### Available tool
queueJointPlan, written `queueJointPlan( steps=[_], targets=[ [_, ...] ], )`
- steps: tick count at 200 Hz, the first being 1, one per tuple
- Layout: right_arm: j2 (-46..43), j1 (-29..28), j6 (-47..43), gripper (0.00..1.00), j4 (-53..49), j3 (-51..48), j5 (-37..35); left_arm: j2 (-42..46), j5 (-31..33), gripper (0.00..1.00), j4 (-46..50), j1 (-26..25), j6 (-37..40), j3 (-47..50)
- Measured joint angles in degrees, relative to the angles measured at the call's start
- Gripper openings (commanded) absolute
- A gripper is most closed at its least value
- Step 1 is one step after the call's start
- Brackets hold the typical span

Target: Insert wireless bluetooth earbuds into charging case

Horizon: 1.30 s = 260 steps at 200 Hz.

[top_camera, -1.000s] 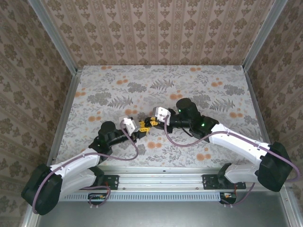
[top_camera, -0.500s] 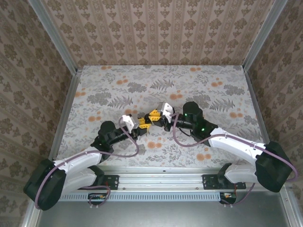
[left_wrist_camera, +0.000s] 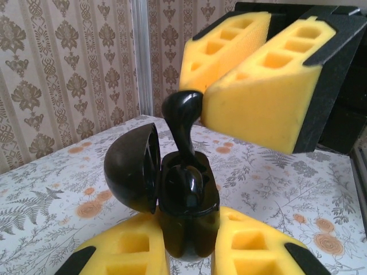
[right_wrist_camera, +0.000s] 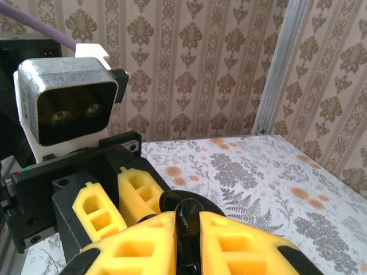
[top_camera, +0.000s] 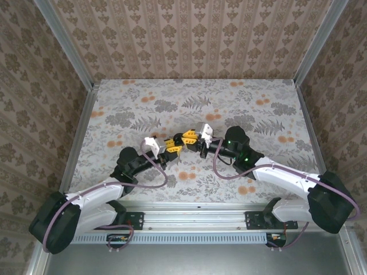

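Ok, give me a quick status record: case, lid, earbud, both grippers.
charging case: black charging case, upright, held above the table
lid: lid open, swung to the left in the left wrist view
left gripper: left gripper shut on the charging case
right gripper: right gripper shut on the earbud
earbud: black earbud, stem pointing down into the open case, not yet seated
case interior: a rounded glossy shape sits inside; cannot tell whether it is the other earbud

Lower centre, right wrist view: right fingers [right_wrist_camera: 241, 252] hide most of the earbud [right_wrist_camera: 184, 220]. Left wrist view's bottom crops left fingers [left_wrist_camera: 255, 249].
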<state>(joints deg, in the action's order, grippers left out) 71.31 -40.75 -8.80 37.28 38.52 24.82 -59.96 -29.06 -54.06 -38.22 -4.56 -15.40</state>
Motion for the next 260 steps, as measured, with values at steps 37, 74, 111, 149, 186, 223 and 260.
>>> queueJointPlan(
  steps=[37, 74, 111, 149, 186, 223, 260],
  targets=[
    [0.5, 0.1, 1.6, 0.17, 3.6, -0.1, 0.0, 0.0, 0.6, 0.05, -1.5, 0.0, -0.5, 0.0],
    [1.1, 0.4, 2.9, 0.16, 5.7, -0.8, 0.0, -0.1, 1.3, 0.05, -2.9, 0.0, -0.8, 0.0],
    [1.4, 0.6, 3.7, 0.16, 7.2, -1.3, 0.0, -0.7, 1.7, 0.05, -4.0, 0.0, -1.3, 0.0],
    [1.7, 0.9, 4.7, 0.16, 8.1, -1.6, 0.1, -1.2, 1.9, 0.05, -5.0, 0.0, -1.6, 0.0],
    [1.8, 1.2, 5.6, 0.16, 9.2, -1.9, 0.1, -1.2, 2.0, 0.05, -5.6, 0.0, -1.6, 0.0],
    [1.8, 1.8, 6.3, 0.16, 9.5, -2.3, 0.6, -1.4, 2.1, 0.05, -5.6, 0.0, -1.6, 0.0],
    [1.8, 2.2, 7.7, 0.16, 9.7, -2.3, 1.9, -1.5, 2.1, 0.05, -5.6, 0.0, -1.5, 0.0]
  ],
)
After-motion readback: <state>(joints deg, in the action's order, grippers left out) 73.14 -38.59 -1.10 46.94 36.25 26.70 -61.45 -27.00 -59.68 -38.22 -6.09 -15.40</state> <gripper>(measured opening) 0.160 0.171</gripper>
